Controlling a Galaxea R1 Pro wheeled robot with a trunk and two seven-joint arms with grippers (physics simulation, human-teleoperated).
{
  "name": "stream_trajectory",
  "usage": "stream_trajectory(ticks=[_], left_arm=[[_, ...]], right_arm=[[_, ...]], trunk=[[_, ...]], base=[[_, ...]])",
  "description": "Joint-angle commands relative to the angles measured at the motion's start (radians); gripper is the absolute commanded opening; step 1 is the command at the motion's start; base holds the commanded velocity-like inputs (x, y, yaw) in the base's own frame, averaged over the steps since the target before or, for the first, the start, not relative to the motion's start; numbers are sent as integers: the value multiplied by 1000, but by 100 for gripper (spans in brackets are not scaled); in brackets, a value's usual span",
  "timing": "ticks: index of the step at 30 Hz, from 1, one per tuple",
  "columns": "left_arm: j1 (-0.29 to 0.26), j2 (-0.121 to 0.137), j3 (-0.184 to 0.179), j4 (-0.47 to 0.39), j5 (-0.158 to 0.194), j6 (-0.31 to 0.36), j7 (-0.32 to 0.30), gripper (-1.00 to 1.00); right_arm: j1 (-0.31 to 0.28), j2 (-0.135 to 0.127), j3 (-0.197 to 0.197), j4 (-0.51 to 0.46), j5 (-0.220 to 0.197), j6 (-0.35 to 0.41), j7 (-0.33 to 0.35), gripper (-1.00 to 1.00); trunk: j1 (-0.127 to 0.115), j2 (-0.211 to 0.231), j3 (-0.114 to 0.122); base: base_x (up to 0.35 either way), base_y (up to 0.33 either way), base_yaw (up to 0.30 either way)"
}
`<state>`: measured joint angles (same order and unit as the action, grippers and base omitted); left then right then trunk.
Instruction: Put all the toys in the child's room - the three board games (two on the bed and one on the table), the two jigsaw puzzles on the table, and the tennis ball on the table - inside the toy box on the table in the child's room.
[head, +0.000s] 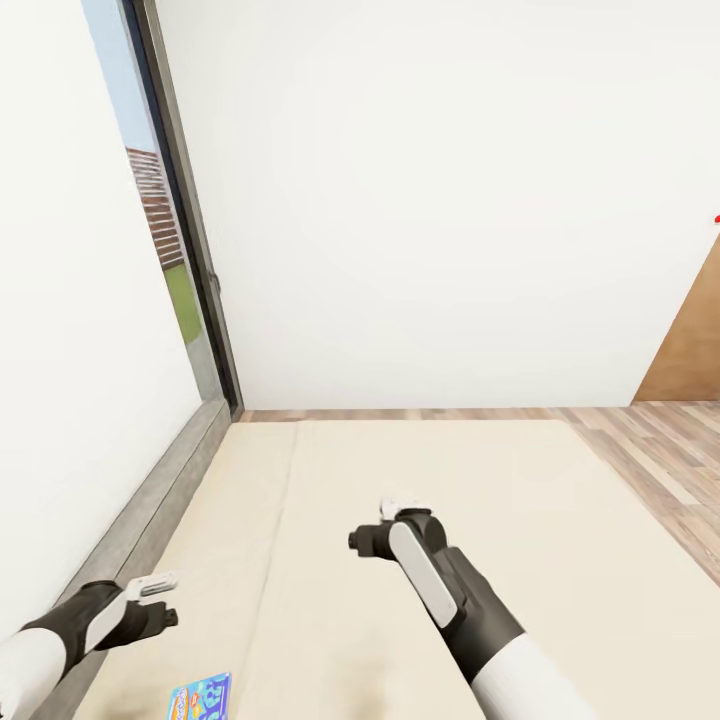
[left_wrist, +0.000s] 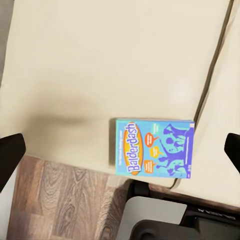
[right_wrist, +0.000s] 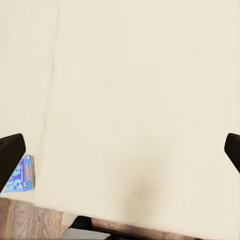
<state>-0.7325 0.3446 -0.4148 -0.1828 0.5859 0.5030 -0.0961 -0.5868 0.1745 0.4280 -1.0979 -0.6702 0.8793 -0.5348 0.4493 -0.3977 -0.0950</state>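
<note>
The blue Balderdash board game (left_wrist: 153, 148) lies flat on the beige mattress of the bed (head: 420, 480), close to the mattress's near edge; in the head view it shows at the bottom of the picture (head: 200, 697), cut off by the frame. In the left wrist view the box sits just beside a seam in the mattress, with wood-plank floor (left_wrist: 65, 200) showing beyond the mattress edge. In the right wrist view a sliver of the same box (right_wrist: 21, 173) appears near the mattress edge, partly behind a dark fingertip.

The left gripper (head: 158, 598) hangs above the mattress, near the game but not touching it; its jaws are spread wide, with nothing between them. The right gripper (head: 385, 522) is over the middle of the mattress, well apart from the box, jaws likewise wide apart and empty.

Beyond the bed are a white wall (head: 440, 200), a strip of wood floor (head: 660, 450), a window with a dark frame (head: 185, 250) and a low grey ledge (head: 165, 500) along the mattress
</note>
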Motion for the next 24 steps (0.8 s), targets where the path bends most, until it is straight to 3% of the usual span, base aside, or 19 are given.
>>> stream_trajectory(ticks=[1, 5, 7, 12, 24], left_arm=[[0, 2, -4, -1, -2, 3, -5, 100], [5, 7, -8, -1, -7, -2, -8, 100], [9, 10, -8, -1, -9, -4, -11, 100], [13, 18, -11, -1, -12, -6, -33, 100], [15, 22, -16, -4, -13, -7, -59, 100]], right_arm=[[-1, 0, 13, -6, -11, 8, -10, 100], [-1, 0, 55, -40, -49, 26, -10, 100], [0, 0, 67, -65, -89, 30, -10, 100], [7, 0, 77, -110, -138, 32, -10, 100], [14, 0, 84, -165, -158, 24, -6, 100]], trunk=[[1, -2, -2], [1, -2, -2], [1, -2, -2], [1, -2, -2], [1, -2, -2]], base=[[0, 0, 0], [0, 0, 0], [0, 0, 0], [0, 0, 0], [0, 0, 0]])
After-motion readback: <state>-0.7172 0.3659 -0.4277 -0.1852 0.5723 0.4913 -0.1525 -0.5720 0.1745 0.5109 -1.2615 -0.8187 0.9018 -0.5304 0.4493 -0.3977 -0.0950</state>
